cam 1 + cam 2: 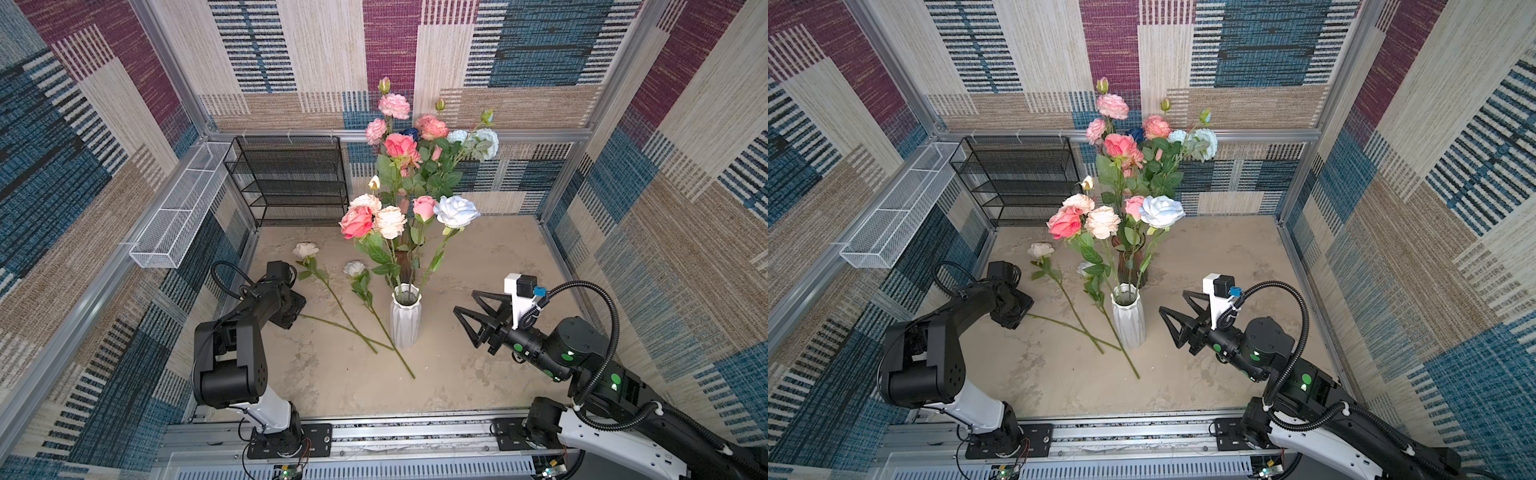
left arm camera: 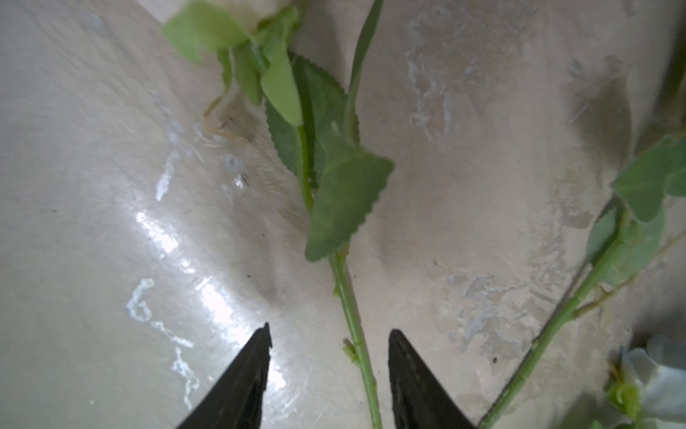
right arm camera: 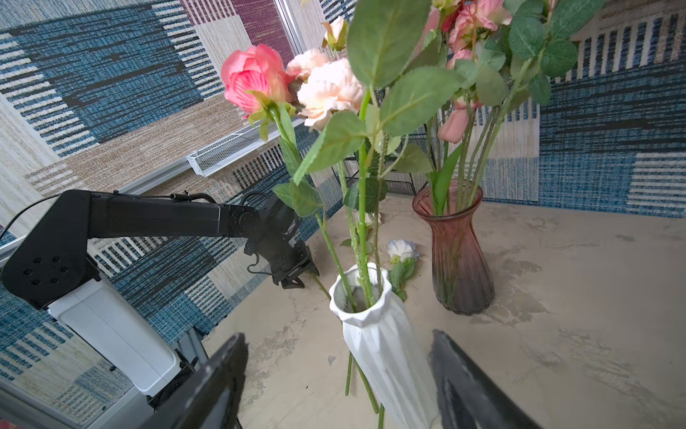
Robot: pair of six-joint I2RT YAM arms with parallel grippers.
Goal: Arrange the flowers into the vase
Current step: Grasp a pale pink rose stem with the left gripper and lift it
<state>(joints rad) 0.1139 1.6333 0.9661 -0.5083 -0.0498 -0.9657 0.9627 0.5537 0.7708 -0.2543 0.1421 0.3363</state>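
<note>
The left hand (image 2: 330, 330) sits low over the worktop (image 1: 478, 257) near its left edge. Its fingers are spread either side of a bare green stem (image 2: 352, 327) w/ a gap on both sides, so nothing is pinched yet. That stem belongs to 1 of the flowers (image 1: 332, 291) lying flat btwn the left edge and the white vase (image 1: 405, 324). 2 heads show there, a white rose (image 1: 305, 250) and a pale rose (image 1: 354, 269), both pointing toward the back-left corner, w/ the stem ends crossing by the vase's foot toward the front edge. Several more flowers, incl. a pink rose (image 1: 356, 222), stand in the white vase at approx mid-worktop. A red glass vase (image 3: 458, 260) w/ a taller bunch is just behind it toward the back edge. The right hand (image 1: 464, 300) hovers near the white vase on the right-edge side, fingers wide apart and empty. The lying flower is prob very light, w/ a thin smooth stem that could roll or pivot in a pinch and a head heavy enough to swing it. Petals and leaves look soft and would crush. Best hold is the bare stem below the lowest leaf (image 2: 345, 208), leaving the lower end free for the vase's narrow, crowded mouth.
</note>
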